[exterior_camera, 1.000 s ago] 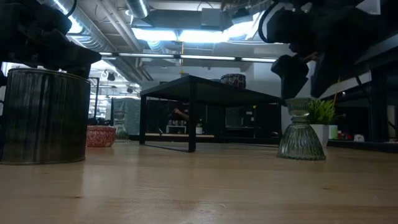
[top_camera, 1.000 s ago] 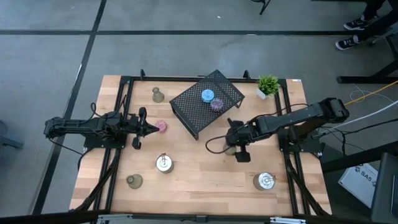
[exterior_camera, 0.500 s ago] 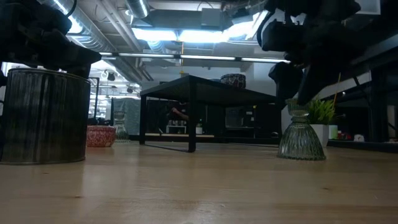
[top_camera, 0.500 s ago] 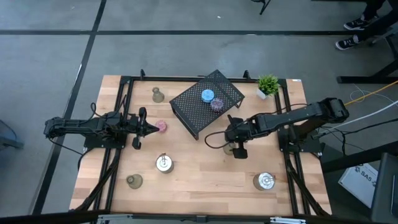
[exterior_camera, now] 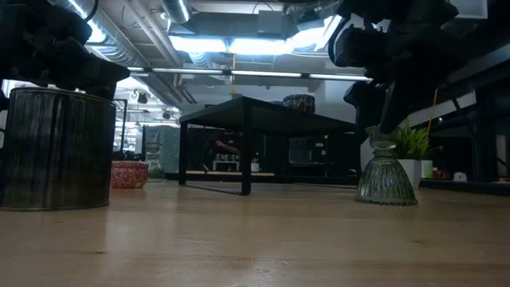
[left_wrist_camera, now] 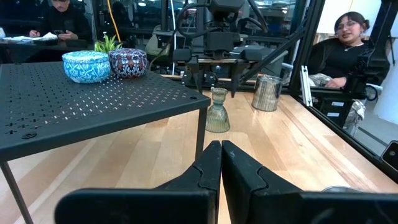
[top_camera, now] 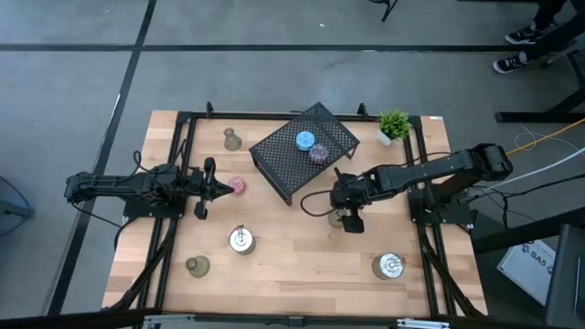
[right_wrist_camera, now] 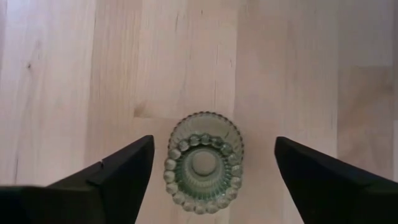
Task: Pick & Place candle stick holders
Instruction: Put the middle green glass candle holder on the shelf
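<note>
Right gripper (right_wrist_camera: 202,168) fingers apart, straddling green glass holder (right_wrist_camera: 203,163) from above, no contact visible. Holder upright on table (top_camera: 292,265), centre-right of high view, just below rack (top_camera: 304,151). Blue holder (top_camera: 304,140) and purple holder (top_camera: 318,153) on rack top. Left gripper (top_camera: 222,188) fingers together, empty, left of centre, tips beside pink holder (top_camera: 238,185).

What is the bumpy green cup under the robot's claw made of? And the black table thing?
The green holder looks like clear ribbed glass: you can see through it, and its rim is beaded. The black rack looks like painted metal, a thin sheet full of little holes.
</note>
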Available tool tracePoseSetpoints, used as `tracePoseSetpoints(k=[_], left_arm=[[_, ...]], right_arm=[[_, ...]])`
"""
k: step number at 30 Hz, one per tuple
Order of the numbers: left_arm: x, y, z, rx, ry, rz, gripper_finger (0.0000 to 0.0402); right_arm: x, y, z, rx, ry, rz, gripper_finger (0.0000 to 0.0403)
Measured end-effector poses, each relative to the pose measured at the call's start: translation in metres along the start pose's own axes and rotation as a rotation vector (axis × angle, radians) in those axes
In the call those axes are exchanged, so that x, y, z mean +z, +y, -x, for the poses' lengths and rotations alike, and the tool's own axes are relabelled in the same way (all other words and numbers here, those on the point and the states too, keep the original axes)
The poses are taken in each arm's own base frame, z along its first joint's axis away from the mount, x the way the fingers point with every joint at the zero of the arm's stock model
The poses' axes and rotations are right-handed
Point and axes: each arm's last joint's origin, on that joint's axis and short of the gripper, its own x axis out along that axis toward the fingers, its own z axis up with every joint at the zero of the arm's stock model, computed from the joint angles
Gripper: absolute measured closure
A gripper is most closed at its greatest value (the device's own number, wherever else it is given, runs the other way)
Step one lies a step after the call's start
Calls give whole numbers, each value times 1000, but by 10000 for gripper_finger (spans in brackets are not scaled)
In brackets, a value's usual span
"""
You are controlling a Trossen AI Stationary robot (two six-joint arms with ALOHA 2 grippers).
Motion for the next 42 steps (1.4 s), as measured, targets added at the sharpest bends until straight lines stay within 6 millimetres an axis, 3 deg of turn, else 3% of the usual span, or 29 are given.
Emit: tracePoseSetpoints(k=[25, 42], left_arm=[[0, 0, 0, 0, 0, 0, 393], [0, 0, 0, 0, 0, 0, 395]], right_arm=[[-1, 0, 0, 2, 10, -12, 166], [-1, 0, 0, 2, 10, -12, 207]])
